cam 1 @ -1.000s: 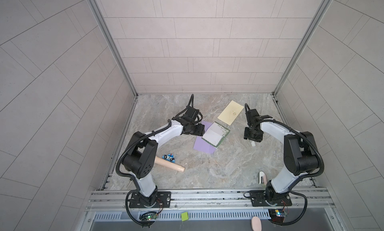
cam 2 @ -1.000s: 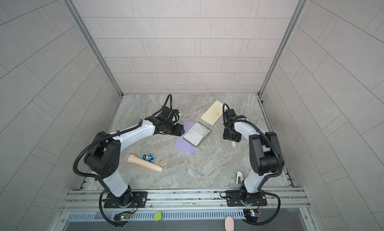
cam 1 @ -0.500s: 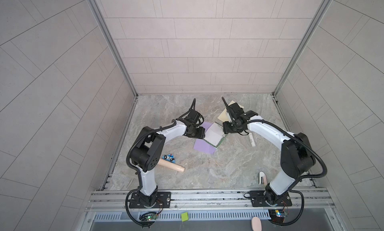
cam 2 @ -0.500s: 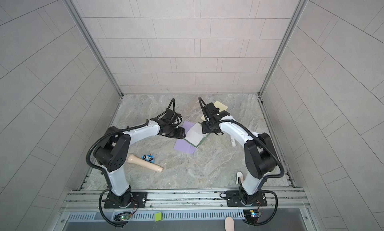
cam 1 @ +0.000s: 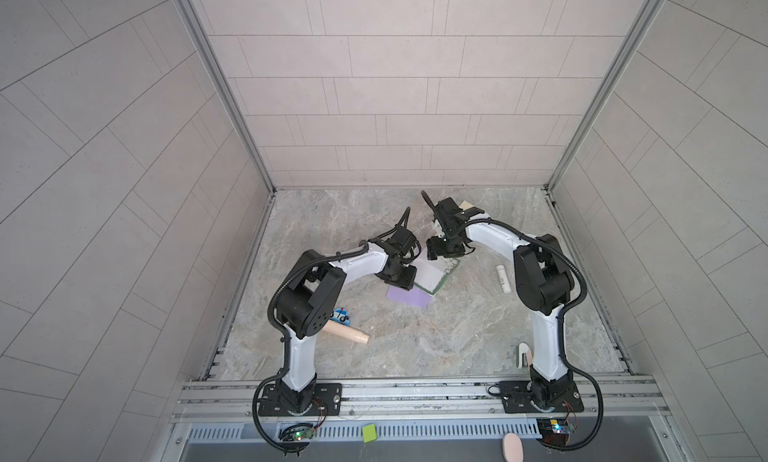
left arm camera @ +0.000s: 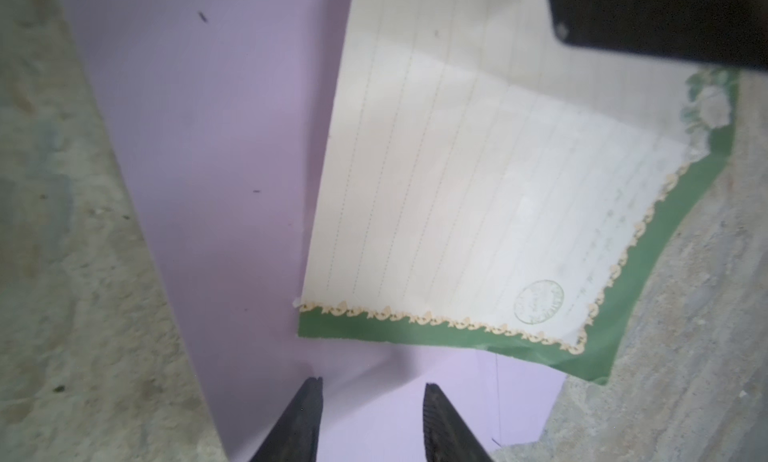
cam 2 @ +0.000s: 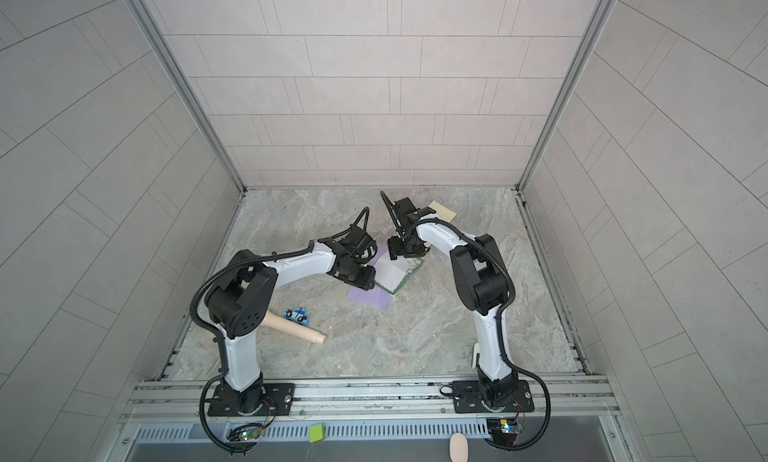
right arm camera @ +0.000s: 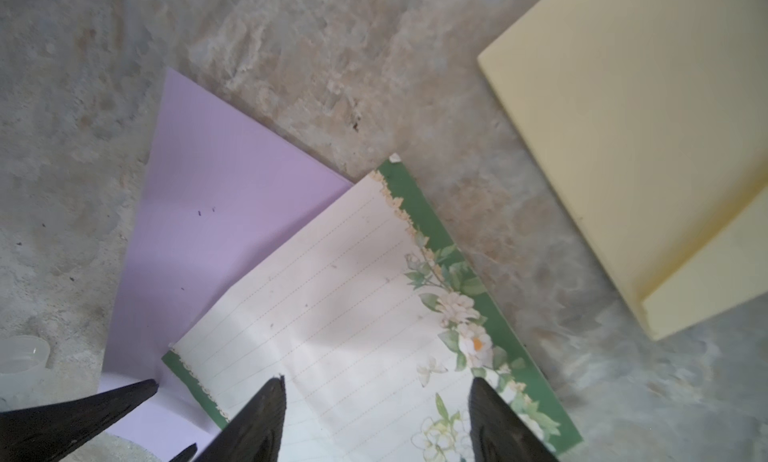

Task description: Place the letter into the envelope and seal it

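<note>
Over the bench (cam 1: 415,343), the left end effector (left arm camera: 372,384) gapes empty above the lilac envelope (left arm camera: 208,148). The right end effector (right arm camera: 378,381), likewise parted, straddles the green-bordered letter (right arm camera: 332,306) lying partly on it, perhaps touching. Wrist views miss the glue stick (cam 1: 502,277), toy car (cam 1: 340,314) and wooden peg (cam 1: 347,335); the right arm (cam 2: 440,235) half-hides the cream pad (cam 2: 444,211).

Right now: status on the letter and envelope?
Left gripper open over purple envelope. Right gripper open over floral letter. Letter lies partly on envelope, not inserted. Yellow paper apart, not blocking.
</note>
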`<state>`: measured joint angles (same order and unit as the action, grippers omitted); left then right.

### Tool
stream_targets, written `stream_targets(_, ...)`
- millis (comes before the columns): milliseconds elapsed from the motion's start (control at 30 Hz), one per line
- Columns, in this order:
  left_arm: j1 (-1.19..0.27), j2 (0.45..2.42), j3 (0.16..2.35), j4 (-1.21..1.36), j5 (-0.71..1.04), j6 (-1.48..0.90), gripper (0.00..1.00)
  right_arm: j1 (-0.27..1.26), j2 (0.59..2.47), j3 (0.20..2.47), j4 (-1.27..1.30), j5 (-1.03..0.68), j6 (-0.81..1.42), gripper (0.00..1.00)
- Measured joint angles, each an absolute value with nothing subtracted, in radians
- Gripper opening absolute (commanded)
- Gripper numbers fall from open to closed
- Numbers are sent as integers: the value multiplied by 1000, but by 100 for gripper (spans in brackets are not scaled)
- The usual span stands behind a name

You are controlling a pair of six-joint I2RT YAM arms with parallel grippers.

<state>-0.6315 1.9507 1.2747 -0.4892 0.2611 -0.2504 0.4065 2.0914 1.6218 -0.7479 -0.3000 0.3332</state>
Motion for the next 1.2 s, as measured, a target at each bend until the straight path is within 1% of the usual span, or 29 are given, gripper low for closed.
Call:
stream_targets(200,-630,1974,1306,-496,261,-250,41,410,2089,1545,-722,-426,314,72)
stream_targets(500,-630,2003,1343,-498,265,-249,38,435,2012,1405,-632,-565,331,72)
stream_targets(600,-630,2004,1343,-496,264,-249,38,439,1977,1375,-632,-545,349,72)
stream_targets(700,-630,2004,1343,-496,263,-249,38,429,1939,1380,-649,-467,373,73)
stream_targets(800,-630,2004,1343,-496,263,-246,38,382,1928,1436,-682,-382,385,72)
stream_targets(933,-630,2003,1343,-496,264,-241,38,309,1954,1514,-713,-311,382,72)
stream_targets(1067,-630,2003,1343,-496,266,-234,38,268,2032,1571,-724,-295,369,72)
stream_targets(1200,-629,2003,1343,-496,270,-233,38,263,2098,1564,-730,-351,345,70)
